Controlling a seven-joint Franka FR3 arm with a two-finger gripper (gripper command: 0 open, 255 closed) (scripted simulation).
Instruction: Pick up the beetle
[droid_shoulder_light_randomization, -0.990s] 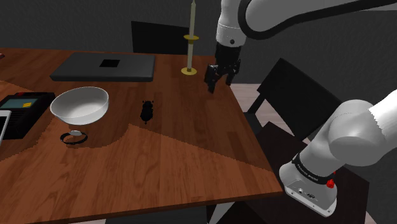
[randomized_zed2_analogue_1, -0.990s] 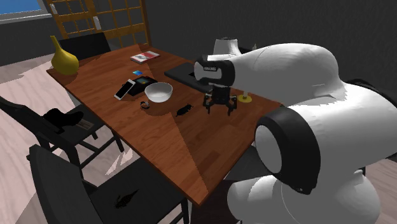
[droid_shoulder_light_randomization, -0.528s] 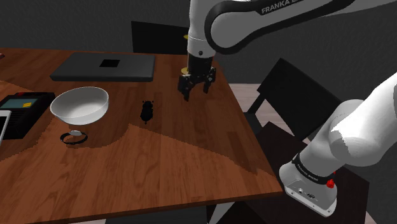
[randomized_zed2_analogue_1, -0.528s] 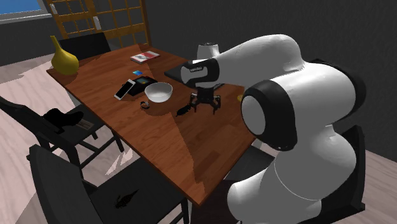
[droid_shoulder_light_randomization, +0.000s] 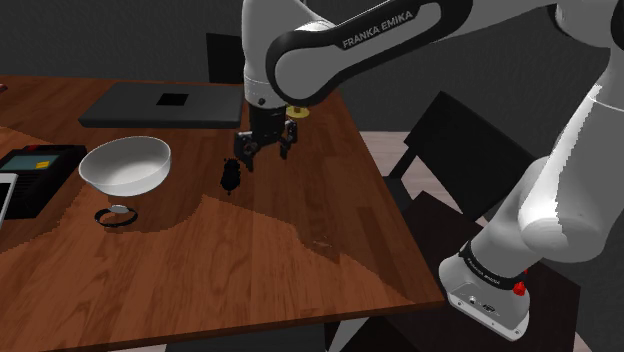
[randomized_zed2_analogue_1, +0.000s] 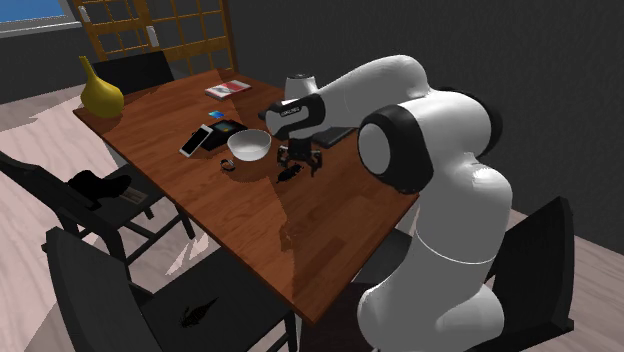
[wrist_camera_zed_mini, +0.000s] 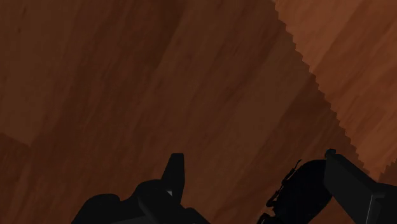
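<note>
Jaws wide apart, holding nothing. The gripper (droid_shoulder_light_randomization: 265, 151) hangs low over the tabletop (droid_shoulder_light_randomization: 260, 270), tips down, w/ the beetle (droid_shoulder_light_randomization: 231, 176) just beside it toward the shoulder view's left. In the wrist view the gripper (wrist_camera_zed_mini: 253, 156) straddles the beetle. The beetle (wrist_camera_zed_mini: 299, 191) lies inside the gap, tight against one finger (wrist_camera_zed_mini: 347, 183) & well off the other. Can't tell if it actually touches; it isn't clasped. The beetle lies on the tabletop, approx mid-table, between bowl & gripper.

Counts, L to R across the shoulder view:
- 1 white phone (droid_shoulder_light_randomization: 5, 195)
- 1 flat black device (droid_shoulder_light_randomization: 35, 168) w/ a yellow mark
- 1 black ring (droid_shoulder_light_randomization: 113, 216)
- 1 white bowl (droid_shoulder_light_randomization: 125, 165)
- 1 closed dark laptop (droid_shoulder_light_randomization: 163, 104)
- 1 beetle
- 1 gripper
- 1 yellow candlestick base (droid_shoulder_light_randomization: 297, 112) peeking past the arm

The second exterior view adds 1 yellow vase (randomized_zed2_analogue_1: 100, 93) at the tabletop's far corner & 1 red-and-white booklet (randomized_zed2_analogue_1: 228, 88).

Vs. earlier: half a sec ago the gripper was further to the shoulder view's right, near the candlestick base. A full sec ago it was further right again, by the tabletop's edge. Now it's come across to the beetle. The jaws' spread looks the same throughout. Beetle, bowl & ring haven't shifted. The candle stem, plain a sec ago, is now hidden behind the arm.
</note>
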